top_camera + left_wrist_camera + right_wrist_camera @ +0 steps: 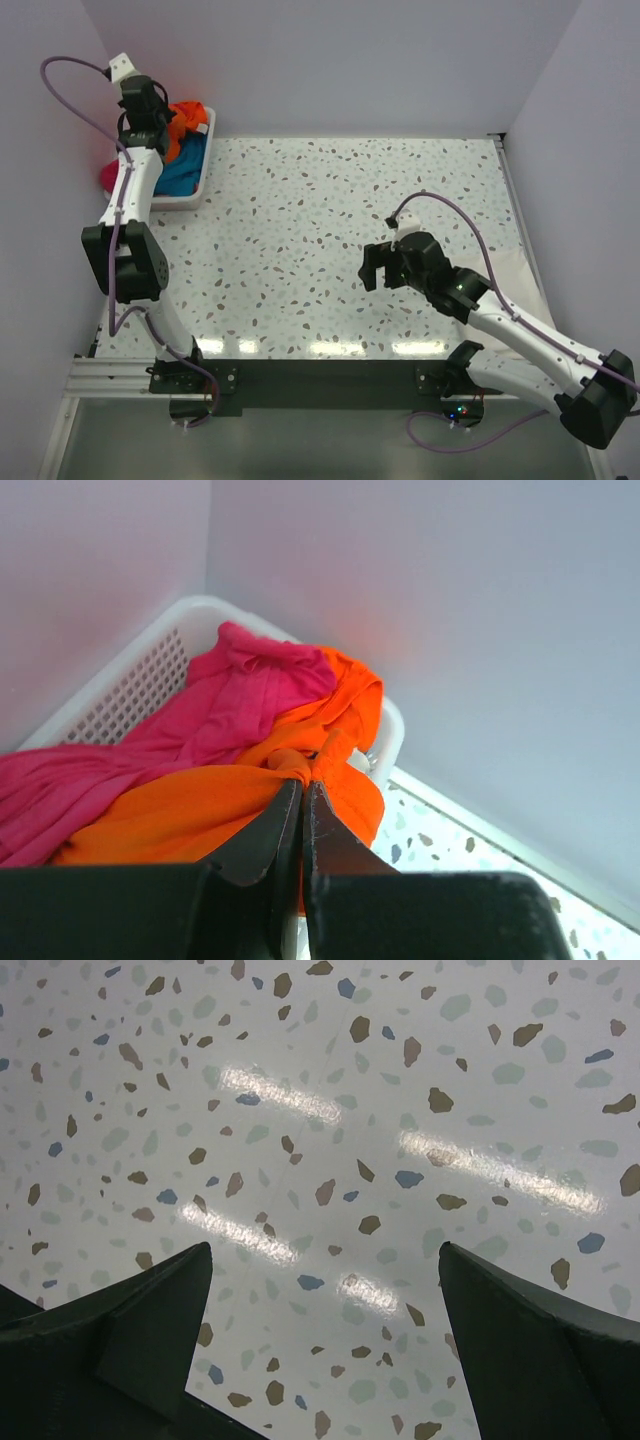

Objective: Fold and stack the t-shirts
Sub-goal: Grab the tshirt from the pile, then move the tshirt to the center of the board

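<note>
Orange shirt (180,815) bunched at tips of my left gripper (303,785), fingers pressed together on fold of it, above basket (150,670) at far-left table corner. Pink shirt (210,715) just beyond, touching orange, lying against slatted wall. Teal shirt (182,178) beneath orange in top view. My right gripper (325,1250) over speckled table (330,1080), fingers wide apart, gripping nothing, well apart from basket.

Bright, evenly lit, glare on table (300,1050)
</note>
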You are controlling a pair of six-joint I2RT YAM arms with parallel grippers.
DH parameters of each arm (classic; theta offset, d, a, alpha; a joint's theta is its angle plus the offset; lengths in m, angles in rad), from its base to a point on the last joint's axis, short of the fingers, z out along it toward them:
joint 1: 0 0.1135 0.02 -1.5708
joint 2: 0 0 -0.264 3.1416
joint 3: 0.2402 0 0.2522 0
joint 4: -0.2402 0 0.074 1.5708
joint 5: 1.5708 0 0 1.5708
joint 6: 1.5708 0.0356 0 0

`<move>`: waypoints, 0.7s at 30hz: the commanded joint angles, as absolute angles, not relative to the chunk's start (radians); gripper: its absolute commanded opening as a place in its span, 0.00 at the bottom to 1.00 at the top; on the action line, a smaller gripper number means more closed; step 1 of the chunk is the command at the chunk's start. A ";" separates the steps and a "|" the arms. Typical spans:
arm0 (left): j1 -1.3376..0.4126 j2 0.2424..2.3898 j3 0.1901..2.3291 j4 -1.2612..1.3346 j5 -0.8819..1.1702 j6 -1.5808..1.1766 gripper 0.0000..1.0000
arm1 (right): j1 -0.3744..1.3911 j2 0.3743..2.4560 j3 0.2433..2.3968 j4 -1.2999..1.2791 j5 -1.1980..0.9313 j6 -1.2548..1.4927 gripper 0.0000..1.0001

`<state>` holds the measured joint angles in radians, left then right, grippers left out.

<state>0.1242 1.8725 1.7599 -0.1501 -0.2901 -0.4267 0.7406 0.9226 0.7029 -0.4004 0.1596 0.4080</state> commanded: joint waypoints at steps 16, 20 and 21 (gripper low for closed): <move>0.124 1.695 1.959 0.106 -0.169 -0.459 0.00 | 0.742 1.005 0.730 -0.278 0.104 0.413 0.99; 0.124 1.681 1.997 0.170 -0.115 -0.500 0.00 | 0.742 1.026 0.749 -0.267 0.110 0.408 0.99; 0.124 1.680 2.008 0.184 -0.098 -0.514 0.00 | 0.742 1.031 0.755 -0.264 0.112 0.408 0.99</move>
<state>0.1238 1.7512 1.9278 0.0055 -0.1680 -0.4641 0.7403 1.0214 0.7033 -0.3202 0.1120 0.4107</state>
